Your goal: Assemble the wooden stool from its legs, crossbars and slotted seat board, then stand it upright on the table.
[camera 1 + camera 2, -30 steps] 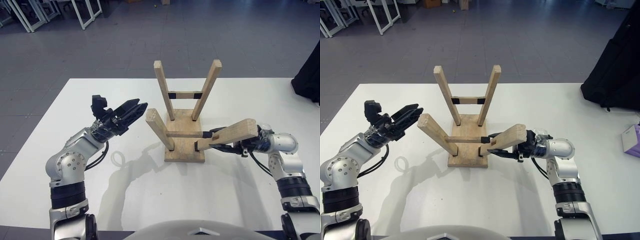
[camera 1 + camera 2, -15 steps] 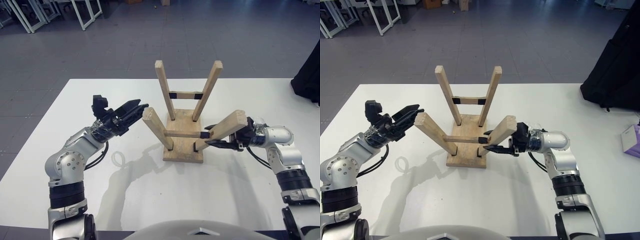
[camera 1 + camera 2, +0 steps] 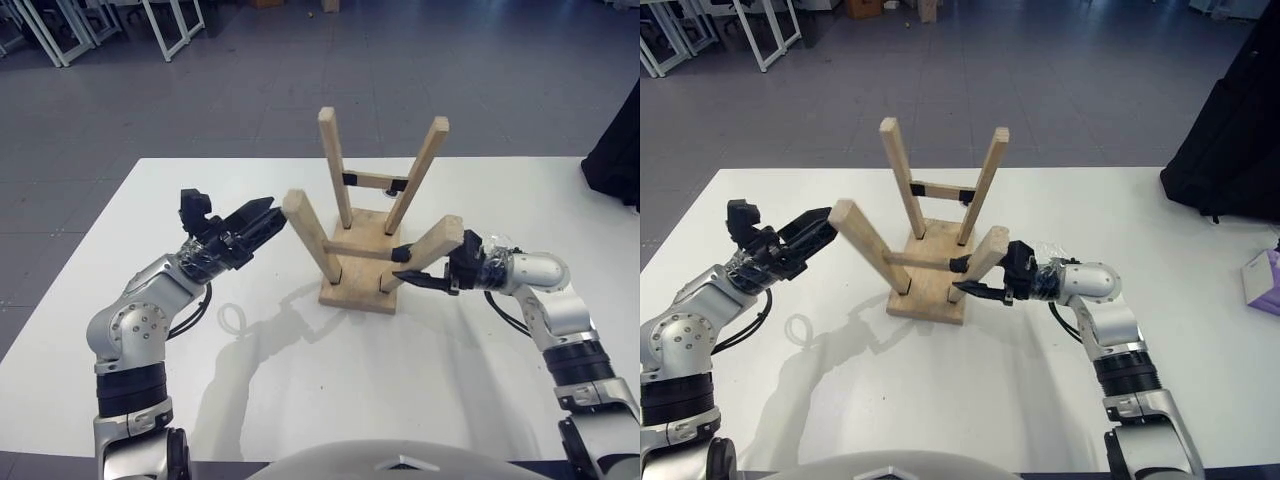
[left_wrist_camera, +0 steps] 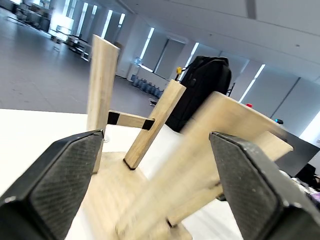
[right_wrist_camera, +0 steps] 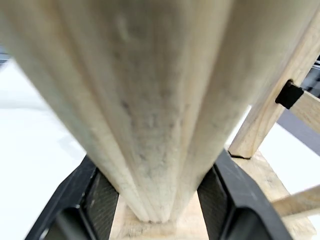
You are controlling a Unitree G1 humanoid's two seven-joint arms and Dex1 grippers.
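The wooden stool stands upside down on the white table [image 3: 300, 400], its seat board [image 3: 352, 296] flat and all legs pointing up. A crossbar [image 3: 375, 181] joins the two far legs, and another crossbar [image 3: 362, 252] joins the near pair. My right gripper [image 3: 410, 268] is shut on the near right leg [image 3: 432, 243], low on its slanted length; that leg [image 5: 150, 100] sits between the black fingers [image 5: 75, 200]. My left gripper [image 3: 272, 214] is open at the top of the near left leg [image 3: 308, 238], which lies just beyond its wide-spread fingers [image 4: 55, 180].
The looped shadow of a cable [image 3: 235, 318] lies on the table beside my left arm. A black bag [image 3: 1230, 130] stands off the table's far right corner, and a purple box [image 3: 1265, 280] sits at the right edge. Bare table surface lies in front of the stool.
My right gripper has pushed its leg leftward and more upright. The stool has turned a little, its near end to the left and its far end to the right, leaving the near left leg's top just beyond the left gripper's fingers.
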